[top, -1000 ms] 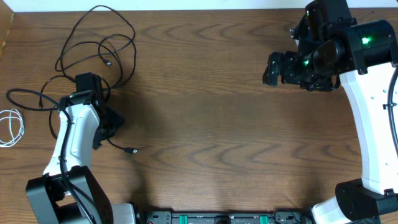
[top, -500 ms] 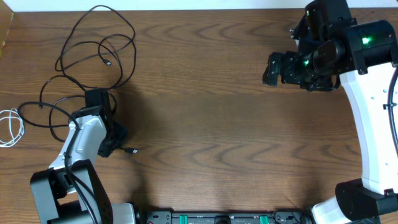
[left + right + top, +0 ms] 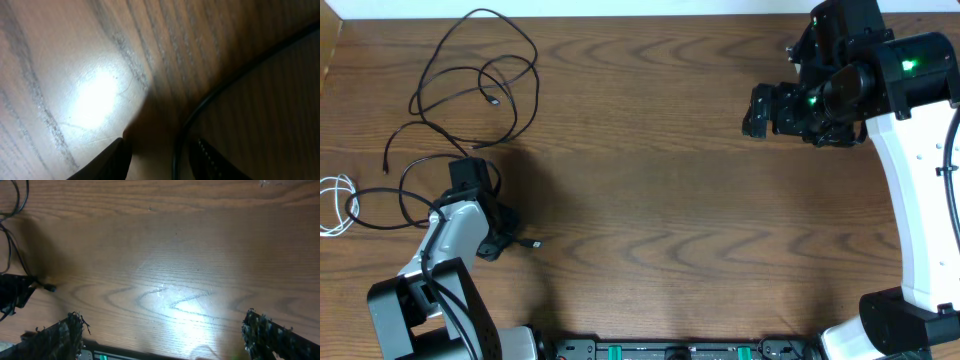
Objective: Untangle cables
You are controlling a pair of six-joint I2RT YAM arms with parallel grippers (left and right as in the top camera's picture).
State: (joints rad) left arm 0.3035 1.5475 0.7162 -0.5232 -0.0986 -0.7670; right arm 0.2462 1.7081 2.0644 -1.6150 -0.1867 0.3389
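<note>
Black cable (image 3: 220, 90) runs between the fingers of the left gripper (image 3: 159, 150), which is partly spread and not visibly clamped on it, at the lower left of the overhead frame. Other black loops (image 3: 470, 60) lie upper left on the desk (image 3: 650, 200); white cable (image 3: 338, 200) at the left edge. Right gripper (image 3: 165, 330) is fully spread, holding nothing, upper right.

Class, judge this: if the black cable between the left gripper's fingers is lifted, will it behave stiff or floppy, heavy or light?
Probably floppy: the black cable curves freely over the table rather than lying straight. Likely light: it looks thin beside the left gripper. It might slip, since the jaws stand wider than it.
</note>
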